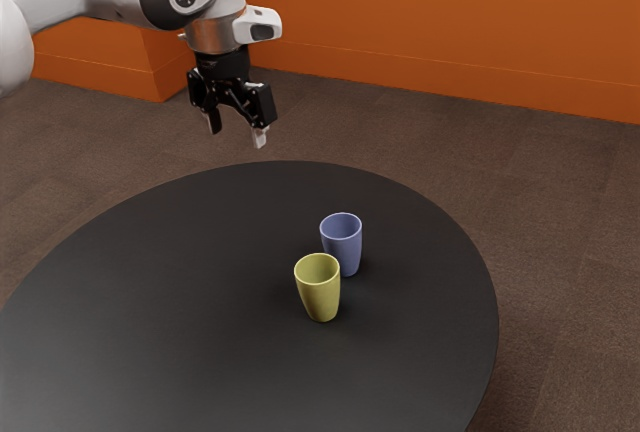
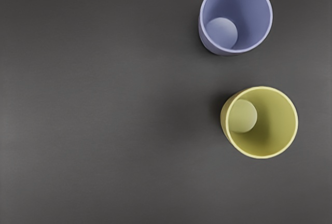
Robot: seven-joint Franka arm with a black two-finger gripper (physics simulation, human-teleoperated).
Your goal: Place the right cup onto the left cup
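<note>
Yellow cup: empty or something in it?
Empty. The wrist view looks into the yellow cup and shows bare inner walls down to a plain, pale bottom.

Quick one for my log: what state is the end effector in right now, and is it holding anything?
Black two-finger end effector: open, fingers apart, holding nothing.
</note>
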